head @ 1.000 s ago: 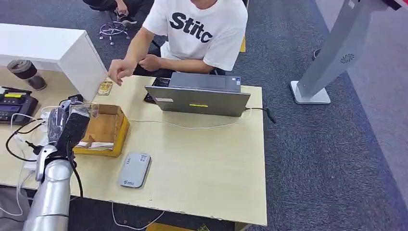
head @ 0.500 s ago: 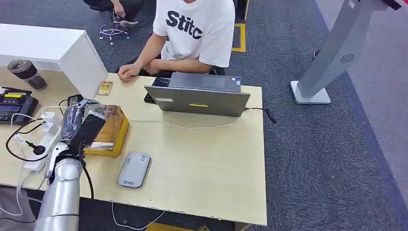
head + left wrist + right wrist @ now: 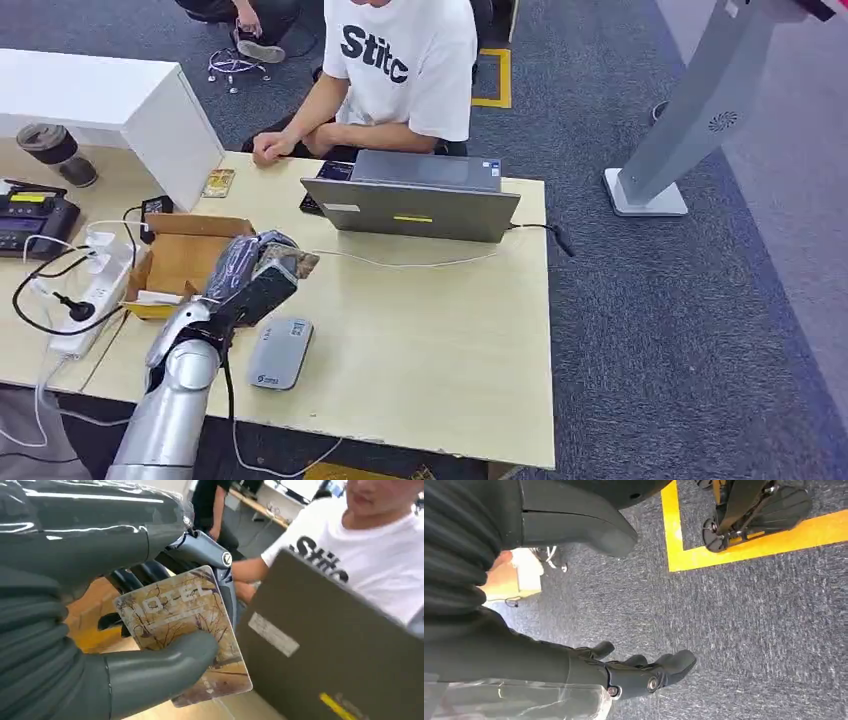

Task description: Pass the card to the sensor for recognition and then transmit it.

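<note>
The left hand [image 3: 252, 270] holds the card [image 3: 296, 261] up over the table [image 3: 430, 350], thumb [image 3: 165, 667] pressed on its face and dark fingers behind it, as the left wrist view shows, with "HOTEL" printed across a brown branch pattern. From the head view the card sits just right of the open box [image 3: 185, 262], above and a little beyond the grey reader [image 3: 280, 352] that lies flat near the table's front edge; card and reader are apart. Past the card stands the laptop [image 3: 412, 196], lid toward the robot, a white cable [image 3: 400, 262] trailing in front of it. A person in a white printed T-shirt [image 3: 405, 60] sits behind the laptop, arms resting at the table's far edge. Second card [image 3: 218, 183] lies near the white cabinet [image 3: 120, 105]. The right hand [image 3: 644, 672] hangs over grey carpet, fingers loosely apart, holding nothing.
</note>
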